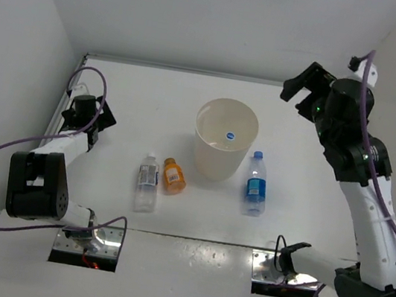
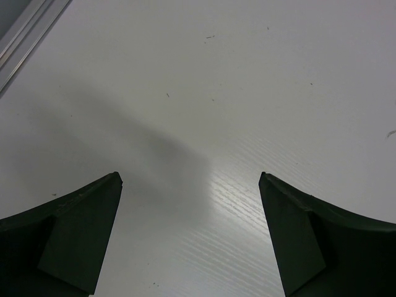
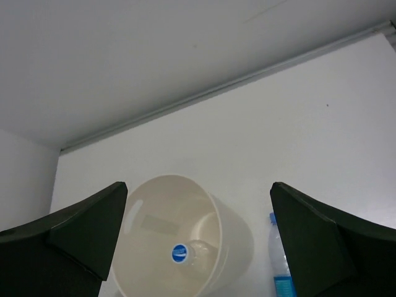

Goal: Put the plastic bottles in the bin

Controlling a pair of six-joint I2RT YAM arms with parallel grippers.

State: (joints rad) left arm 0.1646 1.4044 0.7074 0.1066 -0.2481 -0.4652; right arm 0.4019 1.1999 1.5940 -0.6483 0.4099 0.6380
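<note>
We see the white table (image 1: 139, 94) carrying an upright cream bin (image 1: 207, 161) with one clear bottle (image 1: 231, 133) inside. Just right of the bin lies the blue-label bottle (image 1: 255, 184); to the left lie the white-label bottle (image 1: 148, 180) and, beside it, the orange bottle (image 1: 173, 175). The left pincer (image 2: 190, 176) is spread wide over the table, empty. The right pincer (image 3: 198, 184), raised at far right, is also spread and empty.

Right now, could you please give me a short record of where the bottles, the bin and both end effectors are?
bin: upright
in bin: one bottle, blue cap showing
on table: blue-label bottle, orange bottle, white-label bottle
left end effector: open, empty, over the table
right end effector: open, empty, raised
</note>
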